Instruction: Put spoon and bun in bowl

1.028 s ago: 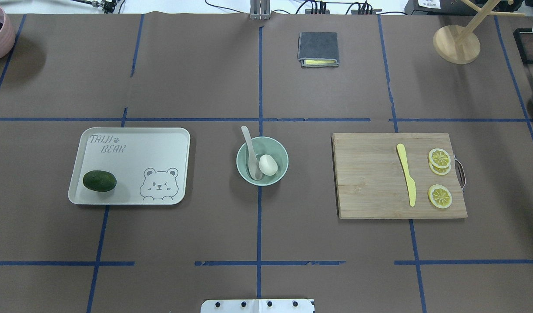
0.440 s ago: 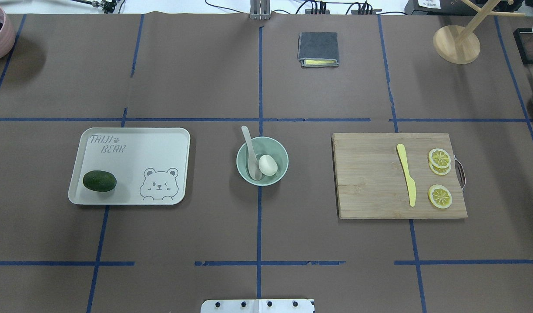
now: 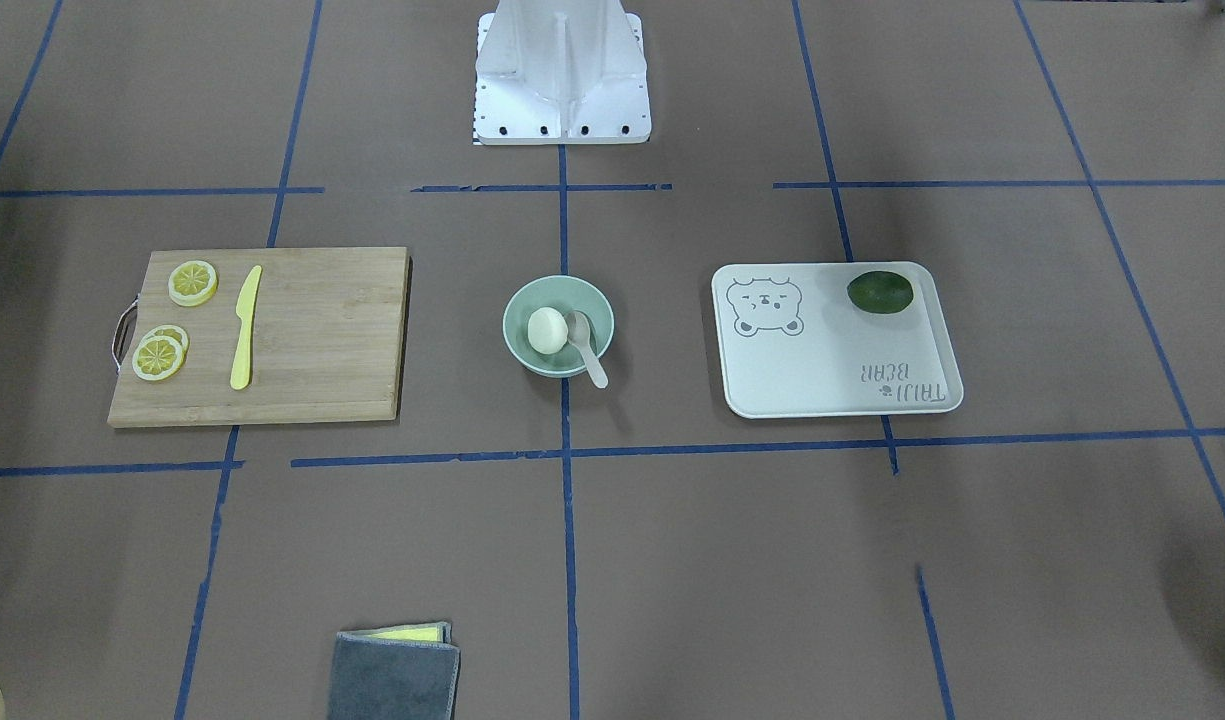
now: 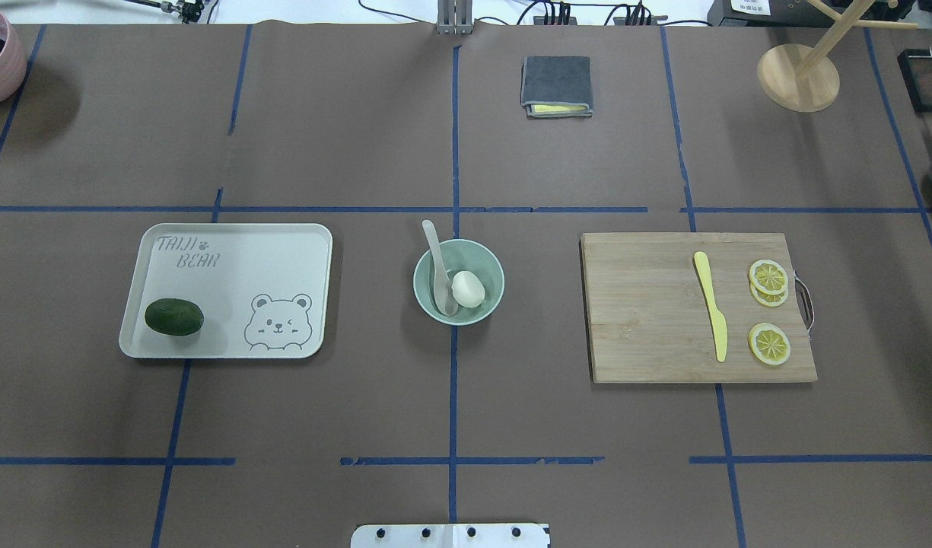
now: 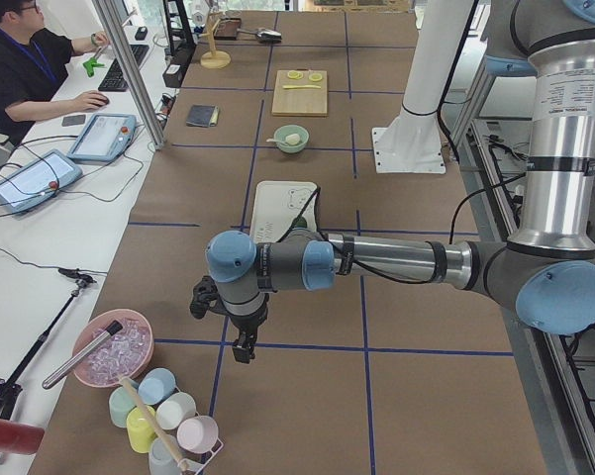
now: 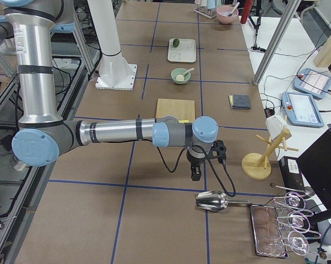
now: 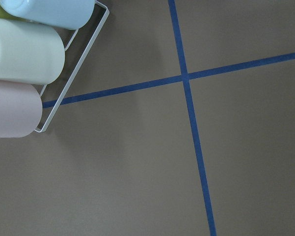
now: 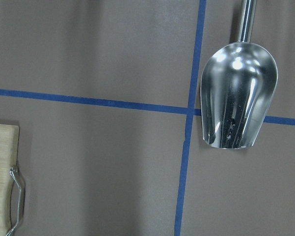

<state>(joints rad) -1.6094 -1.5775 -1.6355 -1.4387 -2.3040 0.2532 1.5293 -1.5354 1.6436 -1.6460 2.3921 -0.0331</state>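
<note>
Overhead view, left to right.

The tray (image 4: 230, 251) lies on the worktop (image 4: 359, 396) at left of centre. An avocado (image 4: 174, 317) sits in its lower left corner.

The bowl (image 4: 490, 266) stands at the frame's centre, well apart from the tray. The spoon (image 4: 437, 266) is in the bowl: its scoop end rests inside on the left, and its handle leans over the upper left rim and sticks out past it. The bun (image 4: 469, 289) lies inside the bowl, just right of the spoon's scoop end.

A folded cloth (image 4: 556, 85) lies near the top edge, right of centre.

The board (image 4: 648, 320) lies at right of centre. On it, a knife (image 4: 710, 304) runs top to bottom, with lemon slices (image 4: 769, 344) to its right.

Hands: the left hand (image 5: 242, 348) shows only in the exterior left view, at lower left of that frame. It points down over the worktop, near a rack of cups (image 7: 24, 49). Whether it is open or closed cannot be told.

The right hand (image 6: 195, 175) shows only in the exterior right view, at mid-frame. It points down, just above a metal scoop (image 8: 238, 93). Its state cannot be told either. Both hands are well apart from the bowl.
</note>
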